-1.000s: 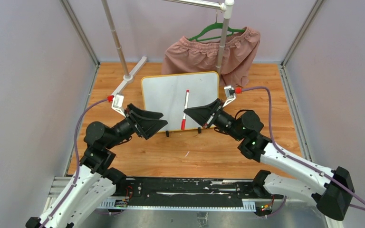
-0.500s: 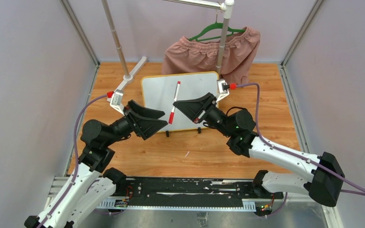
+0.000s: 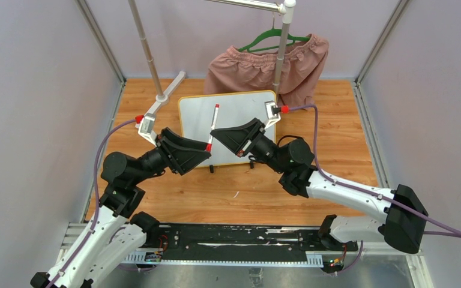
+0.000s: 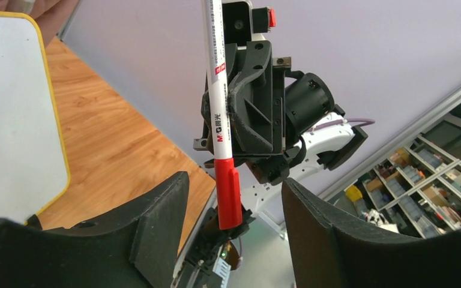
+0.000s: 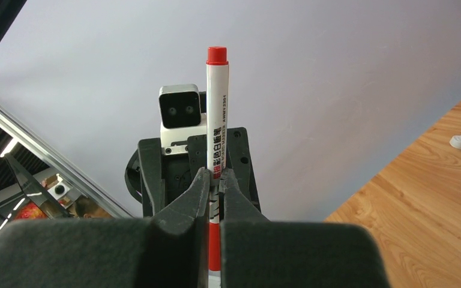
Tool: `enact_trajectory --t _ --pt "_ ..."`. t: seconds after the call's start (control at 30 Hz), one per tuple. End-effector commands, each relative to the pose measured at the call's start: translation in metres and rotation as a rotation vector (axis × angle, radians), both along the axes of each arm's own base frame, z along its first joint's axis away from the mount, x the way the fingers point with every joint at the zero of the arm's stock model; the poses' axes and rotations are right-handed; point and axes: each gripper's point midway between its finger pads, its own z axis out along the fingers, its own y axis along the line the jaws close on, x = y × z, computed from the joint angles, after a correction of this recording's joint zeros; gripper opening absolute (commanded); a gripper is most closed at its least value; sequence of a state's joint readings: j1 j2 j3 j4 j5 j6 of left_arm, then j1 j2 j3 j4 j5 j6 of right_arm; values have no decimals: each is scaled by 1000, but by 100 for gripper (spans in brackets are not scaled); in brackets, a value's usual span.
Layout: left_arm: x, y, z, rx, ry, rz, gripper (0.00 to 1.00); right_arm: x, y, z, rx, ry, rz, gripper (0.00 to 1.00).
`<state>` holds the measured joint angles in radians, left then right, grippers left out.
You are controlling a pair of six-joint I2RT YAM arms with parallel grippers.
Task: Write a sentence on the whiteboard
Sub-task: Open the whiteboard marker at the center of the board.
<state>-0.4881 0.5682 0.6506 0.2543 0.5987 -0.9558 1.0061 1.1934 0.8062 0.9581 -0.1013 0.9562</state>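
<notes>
Wood-grain counter carries everything. At its far middle sits the white rectangular whiteboard w/ rounded corners and thin yellow-orange rim, w/ two small black clip feet at its near edge. Board face looks blank: no red sentence on it, so writing hasn't begun. Board is prob light & stiff. On those feet it may skid or rock under pen pressure, so press gently and keep strokes short.

Both claws meet over the board's near-left part, as the top view shows it. The right claw is clenched on the slim white plastic marker w/ red ends, pinching approx mid-barrel. The left claw is spread, jaws either side of the red clip cap w/ a gap showing each side, so not gripping.

Marker should be light and rigid. Its smooth round barrel is slippery and can twist or slide in a pinch. Cap is prob press-fit, so squeeze firmly on the red sleeve. The clip side may make it roll, so take it flat across. Then open the right claw to let go, leaving the whole marker in the left claw's hold. An off-axis tug risks the pen sliding thru that hold. Nib under the cap is likely soft, so don't jam it on the board.
</notes>
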Motion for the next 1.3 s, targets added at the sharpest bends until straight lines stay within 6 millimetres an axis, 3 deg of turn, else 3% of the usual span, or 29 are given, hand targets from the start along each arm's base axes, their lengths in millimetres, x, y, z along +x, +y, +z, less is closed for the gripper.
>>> enact_trajectory --t 0.0,0.37,0.53,0.63,0.7,0.83,0.9,1.0,1.1,1.27 --pt "-8 -2 3 -11 -13 -36 60 -9 -5 32 93 -33 10 0" --pt "-7 -2 0 -7 -8 -34 39 -13 -2 31 82 -39 15 0" --pt "-6 -2 -1 -3 -15 -28 20 -16 -1 30 65 -48 14 0" --pt "-4 -2 -2 -2 -17 -20 0 -17 -2 29 48 -56 11 0" --pt "-4 -2 -3 -2 -17 -15 0 -20 -4 27 30 -65 10 1" --pt "-4 0 -6 -1 -27 -1 0 -22 -16 14 -58 -58 -26 53" --pt "-4 0 -8 5 -29 -4 0 -20 -28 2 -137 -44 -73 68" --pt "-7 -2 -11 25 -54 -26 0 -18 -53 -24 -301 -25 -156 79" --pt "-15 -5 -15 61 -105 -67 0 -26 -75 -35 -465 -67 -177 80" --pt "-22 -11 -25 111 -136 -147 0 -44 -77 -46 -623 -119 -80 81"
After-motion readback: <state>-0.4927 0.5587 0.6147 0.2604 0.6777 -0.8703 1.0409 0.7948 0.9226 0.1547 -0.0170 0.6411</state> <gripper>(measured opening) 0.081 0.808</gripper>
